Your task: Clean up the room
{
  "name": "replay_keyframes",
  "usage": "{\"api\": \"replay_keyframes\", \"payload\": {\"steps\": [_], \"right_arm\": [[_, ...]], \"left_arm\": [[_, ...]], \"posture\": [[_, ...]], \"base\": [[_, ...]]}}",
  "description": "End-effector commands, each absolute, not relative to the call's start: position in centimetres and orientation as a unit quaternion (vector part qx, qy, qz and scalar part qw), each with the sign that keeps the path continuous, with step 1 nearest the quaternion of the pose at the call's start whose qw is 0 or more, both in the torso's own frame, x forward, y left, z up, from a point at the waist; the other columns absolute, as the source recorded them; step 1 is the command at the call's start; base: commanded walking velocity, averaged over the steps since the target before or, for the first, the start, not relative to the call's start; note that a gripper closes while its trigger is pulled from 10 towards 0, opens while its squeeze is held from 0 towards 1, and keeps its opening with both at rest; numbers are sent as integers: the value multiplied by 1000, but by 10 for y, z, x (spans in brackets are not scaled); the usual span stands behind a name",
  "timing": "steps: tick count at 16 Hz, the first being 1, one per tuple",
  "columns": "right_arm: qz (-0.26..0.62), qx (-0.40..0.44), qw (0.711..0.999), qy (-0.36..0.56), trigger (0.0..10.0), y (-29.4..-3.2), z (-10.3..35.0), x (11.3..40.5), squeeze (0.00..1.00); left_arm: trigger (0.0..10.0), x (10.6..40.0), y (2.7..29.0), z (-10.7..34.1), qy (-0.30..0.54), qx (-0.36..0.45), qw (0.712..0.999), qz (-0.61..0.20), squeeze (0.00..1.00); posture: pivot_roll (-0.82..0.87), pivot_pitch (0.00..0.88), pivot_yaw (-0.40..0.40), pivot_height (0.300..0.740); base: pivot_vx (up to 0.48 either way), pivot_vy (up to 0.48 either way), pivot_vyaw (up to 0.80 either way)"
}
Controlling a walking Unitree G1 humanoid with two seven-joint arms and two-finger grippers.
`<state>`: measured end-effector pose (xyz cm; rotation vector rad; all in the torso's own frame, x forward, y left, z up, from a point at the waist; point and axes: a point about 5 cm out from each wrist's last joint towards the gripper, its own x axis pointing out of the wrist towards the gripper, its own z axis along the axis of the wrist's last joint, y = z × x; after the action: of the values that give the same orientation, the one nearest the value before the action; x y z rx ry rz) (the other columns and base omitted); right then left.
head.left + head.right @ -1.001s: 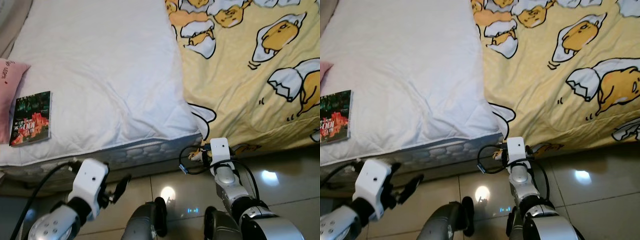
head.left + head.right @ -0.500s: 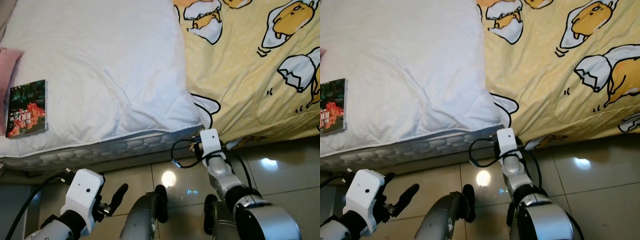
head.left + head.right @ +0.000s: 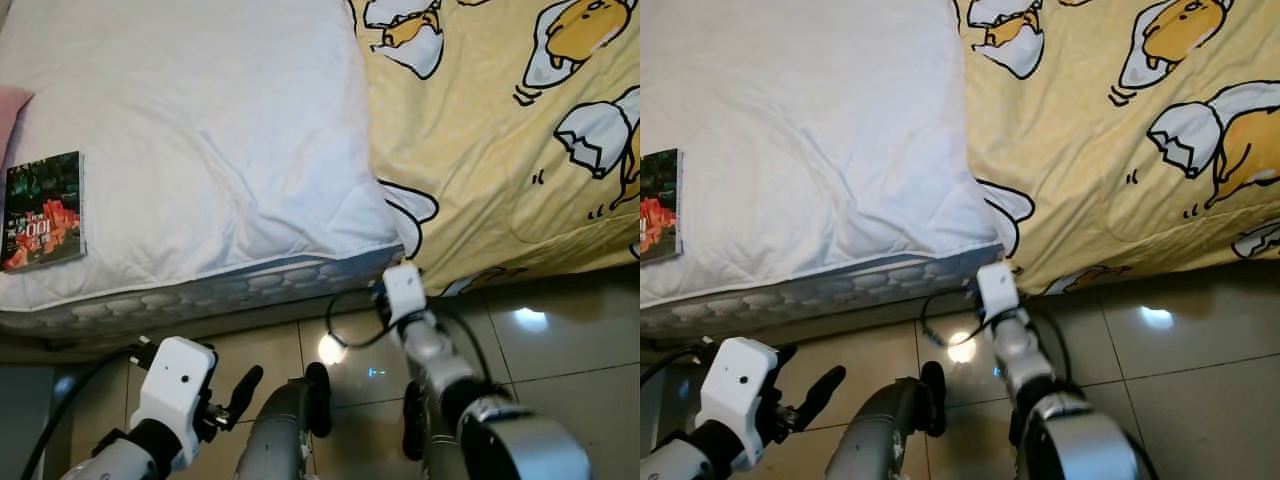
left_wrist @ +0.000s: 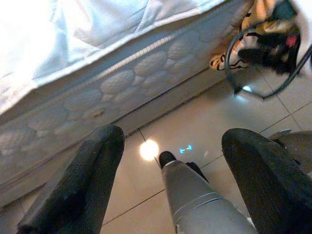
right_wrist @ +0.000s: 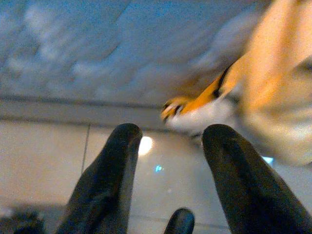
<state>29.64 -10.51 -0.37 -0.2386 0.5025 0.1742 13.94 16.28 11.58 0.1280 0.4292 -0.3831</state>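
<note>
One book (image 3: 42, 211), flat rectangle, dark glossy cover with red print, lies near left edge of white quilted mattress cover (image 3: 200, 140). One yellow blanket (image 3: 500, 150), soft, egg-cartoon print, drapes over bed's right side. Floor (image 3: 560, 330): glossy tiles, light glare. Left gripper (image 4: 170, 180) low over tiles, fingers spread apart, holding nothing. Right gripper (image 5: 168, 170) by blanket hem, fingers parted, nothing between.

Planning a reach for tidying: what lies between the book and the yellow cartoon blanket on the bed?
In the left eye view, bare rumpled white quilted mattress cover separates the dark-covered book from the yellow cartoon-print blanket.
</note>
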Motion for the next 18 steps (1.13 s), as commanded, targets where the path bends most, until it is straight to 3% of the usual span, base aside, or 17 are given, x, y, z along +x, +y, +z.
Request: {"api": "replay_keyframes", "payload": {"steps": [1, 5, 6, 7, 11, 12, 16, 18], "right_arm": [[112, -118, 946, 280, 0, -97, -21, 276, 0], [120, -126, 952, 252, 0, -96, -31, 258, 0], [110, -124, 964, 208, 7412, -100, -26, 257, 961], [105, -109, 972, 178, 10000, -105, -23, 255, 1000], [54, -67, 989, 121, 10000, -128, -8, 255, 1000], [32, -56, 996, 59, 10000, -135, 16, 265, 1000], [2, -52, 998, 20, 10000, -163, 32, 265, 1000], [-4, -50, 998, 31, 10000, -167, 29, 260, 1000]], "left_arm": [[10000, 136, 164, 112, 227, 65, 955, -182, 0], [10000, 149, 159, 106, 212, 58, 959, -177, 0], [10000, 157, 158, 105, 197, 58, 964, -172, 0], [10000, 166, 155, 99, 188, 59, 965, -170, 0], [10000, 204, 136, 84, 158, 52, 970, -175, 0], [10000, 217, 135, 80, 146, 57, 971, -180, 0], [10000, 238, 156, 68, 142, 48, 980, -131, 0], [10000, 247, 158, 64, 142, 26, 983, -116, 0]], "posture": [[256, 388, 176, 740], [205, 330, 129, 740], [169, 288, 100, 740], [134, 239, 68, 740], [40, 52, 19, 740], [-7, 0, 24, 740], [-54, 0, 31, 740], [-79, 0, 39, 740]], "base": [[0, 0, 0], [0, 0, 0], [0, 0, 0], [0, 0, 0], [0, 0, 0], [0, 0, 0], [0, 0, 0], [0, -480, 0]]}}
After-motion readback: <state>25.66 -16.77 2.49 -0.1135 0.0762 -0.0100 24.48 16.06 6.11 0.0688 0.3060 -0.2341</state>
